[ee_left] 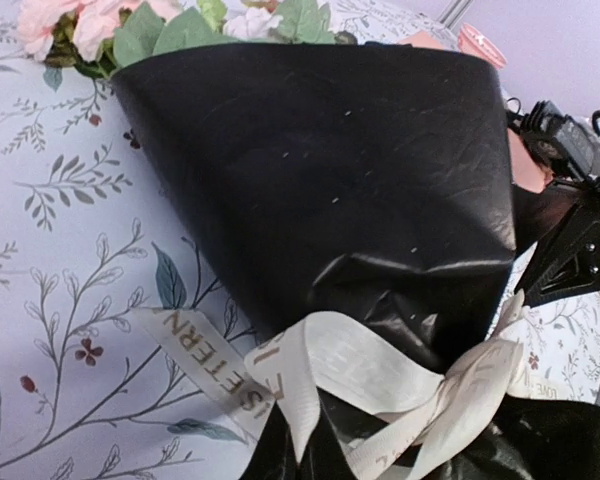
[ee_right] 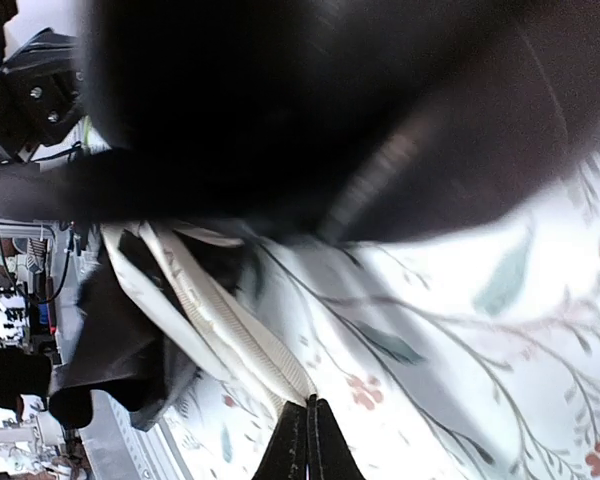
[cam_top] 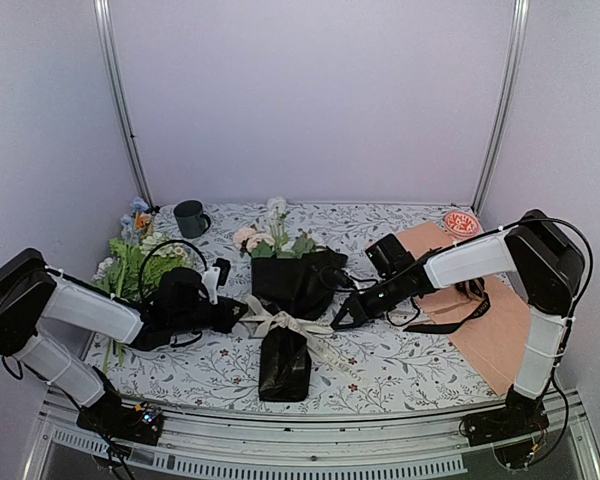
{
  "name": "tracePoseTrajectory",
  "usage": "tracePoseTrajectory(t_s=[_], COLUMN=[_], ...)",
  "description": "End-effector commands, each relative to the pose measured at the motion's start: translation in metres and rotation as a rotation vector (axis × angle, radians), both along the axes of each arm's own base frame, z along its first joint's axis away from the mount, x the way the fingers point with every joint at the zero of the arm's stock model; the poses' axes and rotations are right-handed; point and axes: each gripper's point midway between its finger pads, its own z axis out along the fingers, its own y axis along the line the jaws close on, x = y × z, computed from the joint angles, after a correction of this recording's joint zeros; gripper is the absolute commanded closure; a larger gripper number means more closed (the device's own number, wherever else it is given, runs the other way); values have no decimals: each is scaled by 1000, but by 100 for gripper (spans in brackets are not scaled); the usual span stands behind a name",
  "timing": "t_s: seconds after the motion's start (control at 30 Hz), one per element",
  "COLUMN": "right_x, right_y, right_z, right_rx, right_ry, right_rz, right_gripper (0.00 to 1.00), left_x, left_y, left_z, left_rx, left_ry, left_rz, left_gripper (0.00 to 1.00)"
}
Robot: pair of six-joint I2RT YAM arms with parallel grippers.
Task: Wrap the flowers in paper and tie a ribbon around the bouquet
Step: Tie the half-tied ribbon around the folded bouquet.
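Top view, centre of the frame: the bouquet (cam_top: 285, 310) lies on the patterned table (cam_top: 410, 365), with the flowers (cam_top: 267, 240) pointing to the upper part of the frame and emerging from the wide mouth of the black paper (ee_left: 320, 170). The cream ribbon (ee_left: 370, 370) is already bound round the narrow waist of the cone, with loops and loose ends spreading to either side. Wrapping therefore appears complete, and the tie is in place; what seems left is to draw the knot snug and let go. The right gripper (ee_right: 308, 412), at centre right of the top view, is closed, and a ribbon strand runs into its tips, apparently pinched there. The left gripper (cam_top: 235, 313), at centre left just beside the ribbon's loop, is also closed; whether it holds anything cannot be told. The peach sheet (cam_top: 485, 325) lies at right, and the spare bunch (cam_top: 130, 262) at left
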Motion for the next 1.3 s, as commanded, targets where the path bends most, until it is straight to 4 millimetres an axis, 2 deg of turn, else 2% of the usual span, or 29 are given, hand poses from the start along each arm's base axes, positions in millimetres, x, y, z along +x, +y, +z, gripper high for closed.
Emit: tracePoseTrajectory(t_s=[0.0, 0.1, 0.33, 0.5, 0.7, 0.8, 0.87, 0.9, 0.97, 1.07, 1.17, 1.27], right_x=[-1, -5, 7, 1, 8, 7, 9, 10, 9, 10, 14, 10], right_y=[-32, -44, -84, -91, -104, -94, -78, -68, -44, -17, -2, 9], right_z=[-16, -27, -41, -51, -53, -41, -22, -13, 6, 13, 7, -2], right_rx=[-59, -83, -133, -165, -200, -137, -78, -53, -5, 7, -25, -28], right_ry=[44, 71, 109, 126, 117, 93, 35, -11, -91, -192, -269, -309], right_rz=[-69, -83, -194, -192, -226, -177, -127, -92, -21, 40, 79, 122], right_gripper=[100, 100, 100, 99, 99, 99, 99, 94, 68, 49, 36, 30], left_x=[-2, -3, -7, -10, -12, -12, -11, -10, -9, -8, -8, -10], left_y=[13, 15, 25, 30, 42, 30, 27, 27, 28, 26, 27, 28], left_z=[-7, -12, -25, -34, -46, -37, -34, -34, -36, -36, -36, -38], left_rx=[-27, -23, -7, 7, 45, 12, -3, -2, 7, 9, 9, 14], left_ry=[32, 49, 99, 127, 155, 135, 124, 126, 125, 126, 126, 131], left_rz=[55, 59, 84, 99, 138, 78, 70, 72, 76, 68, 73, 76], left_gripper=[100, 100, 100, 100, 100, 100, 100, 100, 100, 100, 100, 100])
